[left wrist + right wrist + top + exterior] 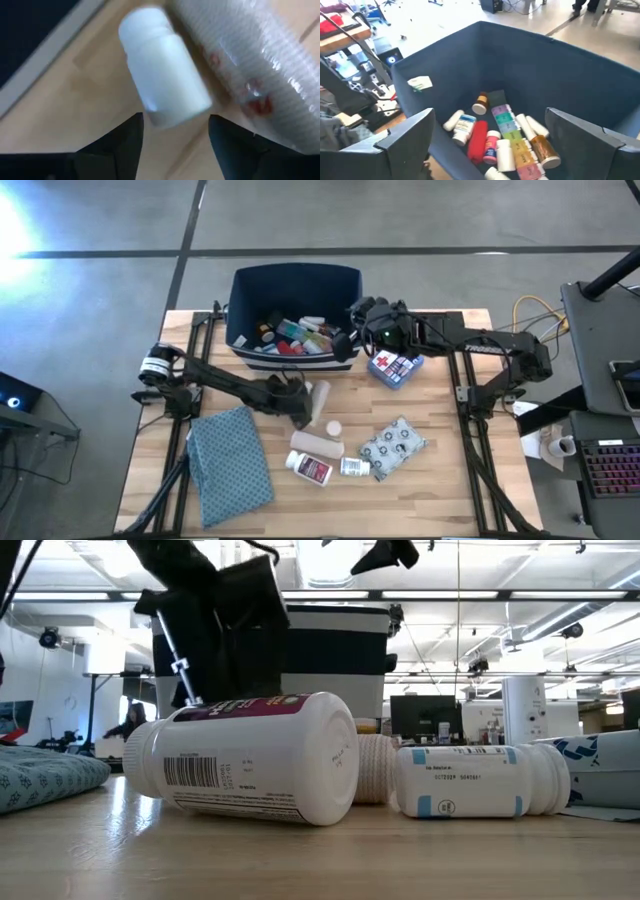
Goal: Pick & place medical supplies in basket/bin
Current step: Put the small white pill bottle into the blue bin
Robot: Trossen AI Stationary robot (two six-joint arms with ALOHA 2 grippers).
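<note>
White pill bottle [164, 80] lying between left gripper [175, 131] fingers, mid-table.
Left jaws straddle it, contact unclear. Farther up the frame, right gripper [490, 131] hangs spread over the navy bin [250, 285] holding supplies, at upper centre.

teal dotted cloth [232, 463] lies flat on wooden table [450, 490], near corner at the left-arm side. keyboard [610, 470] and yellow cable [535, 310] sit beyond the table's right-arm edge.

Spread fingers [410, 135] frame navy bin [530, 75] holding pill bottles [506, 155], red tube [477, 142].
</note>
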